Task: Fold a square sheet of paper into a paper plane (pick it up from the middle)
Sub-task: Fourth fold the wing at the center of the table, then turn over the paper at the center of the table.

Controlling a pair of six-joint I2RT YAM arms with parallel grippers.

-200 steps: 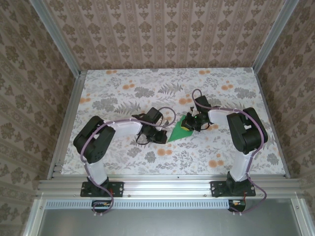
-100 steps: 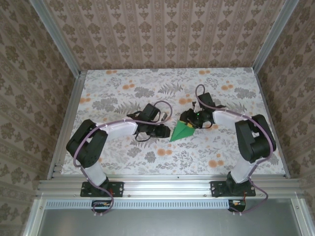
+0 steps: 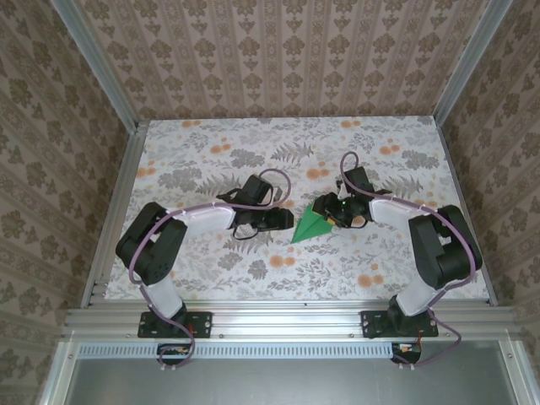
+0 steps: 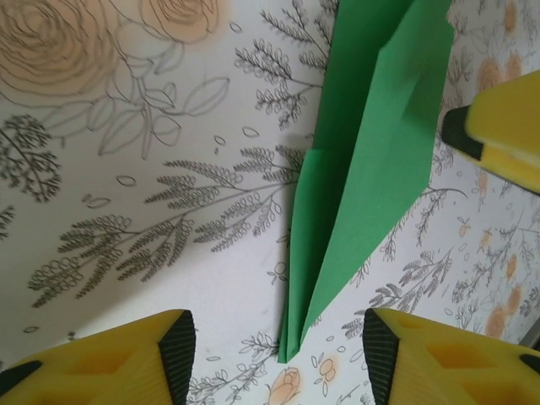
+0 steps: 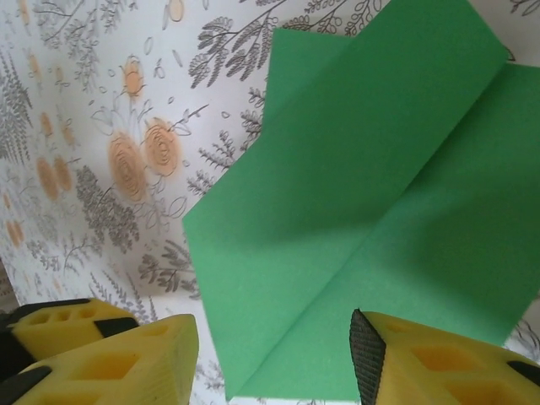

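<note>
left gripper (image 3: 285, 221): your jaws stand wide, with the narrow tip of the paper plane (image 4: 363, 177) below the gap, untouched, lying on the floral table (image 3: 211, 160). right gripper (image 3: 332, 211): your jaws are wide too, low over the plane's broad tail. both arms reach inward, elbows out. bare table runs all round to the aluminium rails (image 3: 116, 211).

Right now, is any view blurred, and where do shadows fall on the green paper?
Left wrist: paper sharp, faint shadow beside it on the table; right wrist: a soft dark band crosses the paper, the yellow fingers slightly soft; top external: even light, no glare.
</note>
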